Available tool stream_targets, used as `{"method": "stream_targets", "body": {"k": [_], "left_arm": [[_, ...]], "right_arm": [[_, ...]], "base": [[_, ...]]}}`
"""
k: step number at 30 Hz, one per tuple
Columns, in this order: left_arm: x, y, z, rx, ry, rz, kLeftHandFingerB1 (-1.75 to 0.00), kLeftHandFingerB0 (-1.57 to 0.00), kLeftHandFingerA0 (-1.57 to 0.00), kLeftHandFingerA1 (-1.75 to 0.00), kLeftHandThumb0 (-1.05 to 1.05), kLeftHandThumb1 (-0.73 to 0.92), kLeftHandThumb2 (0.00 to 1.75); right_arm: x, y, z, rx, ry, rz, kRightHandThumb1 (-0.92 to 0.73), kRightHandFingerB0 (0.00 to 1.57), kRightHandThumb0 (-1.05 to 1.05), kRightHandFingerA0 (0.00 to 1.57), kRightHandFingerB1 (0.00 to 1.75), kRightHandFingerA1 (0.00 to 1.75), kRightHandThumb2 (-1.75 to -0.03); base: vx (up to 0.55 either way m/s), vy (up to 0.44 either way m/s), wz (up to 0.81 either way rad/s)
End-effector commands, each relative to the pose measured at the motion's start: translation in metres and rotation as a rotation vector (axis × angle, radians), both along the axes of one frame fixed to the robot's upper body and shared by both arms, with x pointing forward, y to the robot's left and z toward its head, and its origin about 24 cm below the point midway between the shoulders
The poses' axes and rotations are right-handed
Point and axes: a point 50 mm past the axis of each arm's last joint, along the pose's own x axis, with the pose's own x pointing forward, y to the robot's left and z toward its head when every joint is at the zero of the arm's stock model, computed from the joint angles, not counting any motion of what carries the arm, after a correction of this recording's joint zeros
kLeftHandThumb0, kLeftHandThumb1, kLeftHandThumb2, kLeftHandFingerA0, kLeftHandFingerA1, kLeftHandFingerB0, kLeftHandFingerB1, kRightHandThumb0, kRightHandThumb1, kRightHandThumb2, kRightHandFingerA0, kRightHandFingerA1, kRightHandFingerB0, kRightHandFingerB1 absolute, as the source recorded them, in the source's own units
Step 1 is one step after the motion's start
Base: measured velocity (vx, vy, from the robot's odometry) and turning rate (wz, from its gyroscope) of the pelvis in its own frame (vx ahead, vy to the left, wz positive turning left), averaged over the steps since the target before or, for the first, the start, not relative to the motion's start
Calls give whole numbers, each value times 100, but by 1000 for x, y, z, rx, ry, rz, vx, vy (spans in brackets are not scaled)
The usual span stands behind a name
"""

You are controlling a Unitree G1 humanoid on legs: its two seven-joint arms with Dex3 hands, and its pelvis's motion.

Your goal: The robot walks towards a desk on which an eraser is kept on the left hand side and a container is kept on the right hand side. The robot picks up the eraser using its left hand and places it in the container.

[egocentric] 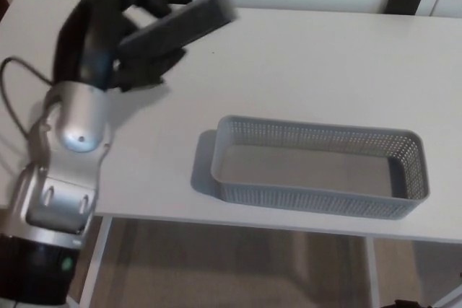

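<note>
left hand [119,30] is gripping the eraser [184,23] above the desk [303,63], risking a slip short of the mesh container [317,196].

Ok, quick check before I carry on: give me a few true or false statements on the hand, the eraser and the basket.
1. The left hand holds the eraser. True.
2. The eraser already lies in the container. False: it is held above the desk, left of the container.
3. The container is empty. True.
4. The container stands on the desk's left side. False: it stands toward the right, near the front edge.
5. The right hand holds the container. False: no right hand shows.
</note>
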Motion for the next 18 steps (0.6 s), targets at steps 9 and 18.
{"method": "stream_targets", "body": {"k": [9,18], "left_arm": [[-17,-93,-12,414,-34,-434,-174,-53,-77,-175,-41,64,57],[-11,-101,-35,648,156,-453,-2,0,0,0,-92,48,88]], "right_arm": [[3,0,3,-36,14,56,-65,43,-25,58,41,50,-59],[4,4,5,-31,6,81,-65,41,-25,57,41,50,-59]], "base": [[0,0,0],[0,0,0]]}}
